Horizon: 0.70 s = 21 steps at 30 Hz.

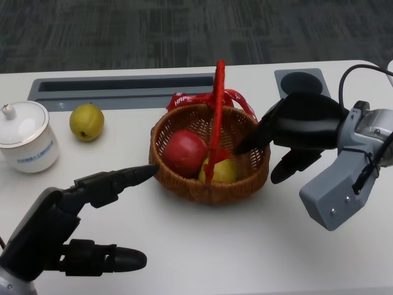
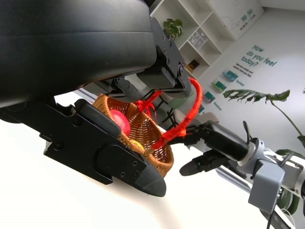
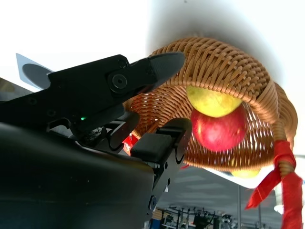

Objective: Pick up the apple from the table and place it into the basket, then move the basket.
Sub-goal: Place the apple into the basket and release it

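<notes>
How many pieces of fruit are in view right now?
3: a red apple and a yellow fruit inside the basket, plus a yellow-green fruit on the table beside the white cup. More could be hidden underneath.

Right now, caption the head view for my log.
Apple sits in the basket; both hands, left and right, flank it.

The round brown woven wicker basket [image 1: 184, 184] looks rough and ribbed, its tall hoop handle [image 1: 216, 117] wrapped in matt red fibre with a shinier red ribbon [image 1: 184, 99] tied at the rim. The red apple [image 1: 183, 152] inside has a smooth, faintly glossy skin. The white lidded ceramic cup [image 1: 27, 141] is glazed and shiny. The white table [image 1: 245, 246] appears smooth and matt. Both black plastic hands, left [image 1: 73, 221] and right [image 1: 295, 132], have a dull satin finish.
</notes>
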Each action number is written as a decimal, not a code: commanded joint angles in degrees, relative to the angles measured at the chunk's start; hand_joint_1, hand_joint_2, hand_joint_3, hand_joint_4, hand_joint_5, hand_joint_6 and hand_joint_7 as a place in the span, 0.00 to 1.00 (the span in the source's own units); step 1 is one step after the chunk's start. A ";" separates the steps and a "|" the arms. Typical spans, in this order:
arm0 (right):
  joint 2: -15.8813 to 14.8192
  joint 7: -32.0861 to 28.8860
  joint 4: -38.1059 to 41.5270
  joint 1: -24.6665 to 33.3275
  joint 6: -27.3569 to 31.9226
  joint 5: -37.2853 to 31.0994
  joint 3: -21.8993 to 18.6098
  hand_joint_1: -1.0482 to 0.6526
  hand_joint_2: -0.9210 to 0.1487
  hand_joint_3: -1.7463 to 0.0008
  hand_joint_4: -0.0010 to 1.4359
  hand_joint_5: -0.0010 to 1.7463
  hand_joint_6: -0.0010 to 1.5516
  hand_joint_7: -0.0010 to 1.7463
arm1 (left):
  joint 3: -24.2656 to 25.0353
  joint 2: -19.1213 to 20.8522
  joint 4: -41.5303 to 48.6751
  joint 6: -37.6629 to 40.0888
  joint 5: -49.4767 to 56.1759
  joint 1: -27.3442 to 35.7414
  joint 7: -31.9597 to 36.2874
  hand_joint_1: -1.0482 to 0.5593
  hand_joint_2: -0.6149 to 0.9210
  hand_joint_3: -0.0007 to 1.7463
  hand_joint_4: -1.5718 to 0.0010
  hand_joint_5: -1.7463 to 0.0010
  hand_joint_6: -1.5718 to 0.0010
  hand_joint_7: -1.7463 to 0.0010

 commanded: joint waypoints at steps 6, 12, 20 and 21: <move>-0.39 -1.76 2.22 2.25 0.07 -4.49 8.28 0.11 0.00 0.94 0.55 0.01 0.44 0.00 | 1.26 -1.23 -1.88 -0.79 0.24 1.72 1.76 0.27 0.86 0.00 0.63 0.99 0.64 0.99; 1.19 -0.53 2.45 2.05 0.83 -4.06 10.04 0.12 0.00 0.97 0.55 0.00 0.45 0.00 | 1.65 -2.49 -2.16 -1.53 0.75 2.00 2.66 0.28 0.85 0.00 0.61 0.98 0.62 0.99; 3.89 -1.85 1.95 0.48 0.77 -5.14 12.20 0.15 0.00 0.97 0.57 0.01 0.46 0.01 | 1.82 -4.87 -1.40 -4.51 1.42 2.22 4.68 0.29 0.85 0.00 0.59 0.98 0.60 0.99; 4.31 -2.86 1.73 0.20 0.54 -5.49 12.55 0.17 0.00 0.97 0.57 0.01 0.47 0.01 | 1.86 -5.10 -1.18 -4.93 1.43 2.22 4.88 0.29 0.85 0.00 0.58 0.98 0.60 0.99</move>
